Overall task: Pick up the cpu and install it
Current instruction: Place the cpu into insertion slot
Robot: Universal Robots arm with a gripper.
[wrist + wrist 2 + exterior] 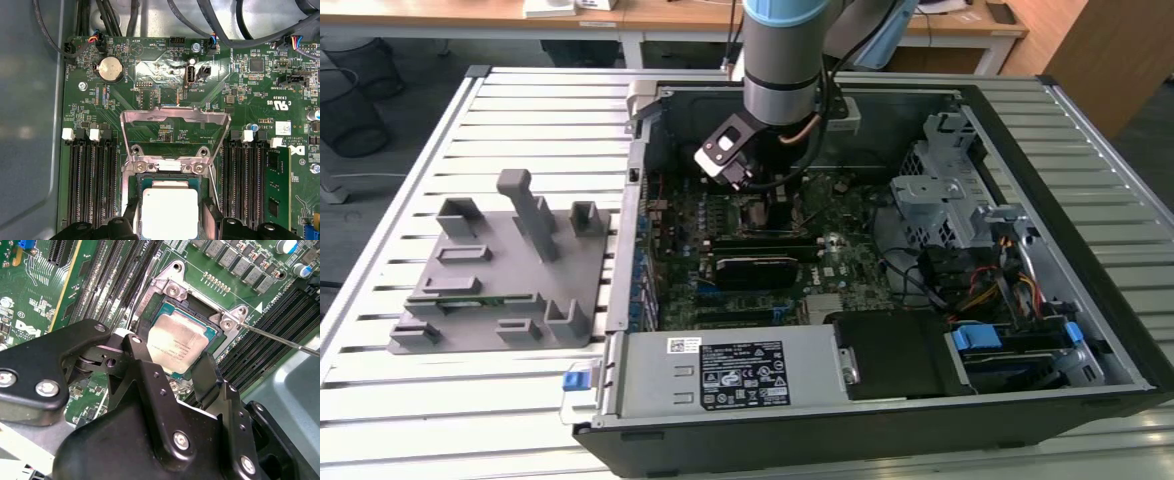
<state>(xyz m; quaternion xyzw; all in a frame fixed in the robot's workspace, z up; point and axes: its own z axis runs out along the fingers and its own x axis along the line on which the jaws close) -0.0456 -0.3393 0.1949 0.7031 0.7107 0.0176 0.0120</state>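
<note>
**Chip in its socket, end effector over it**

On the slatted worktop point(520, 100) an open computer case point(854, 440) holds the motherboard point(240, 85). Its socket point(161, 307) holds the cpu point(175, 340), with the end effector point(175, 365) open over it. The exterior view alone adds a grey fixture point(507, 270).

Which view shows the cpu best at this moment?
The second wrist view: the cpu shows nearly its whole silvery top. The first wrist view shows the top partly cut off; in the exterior view the arm hides it.

In second wrist view, cpu point(176, 342) partly hidden behind claw point(170, 356) — in first wrist view, cut off at picture edge.
</note>
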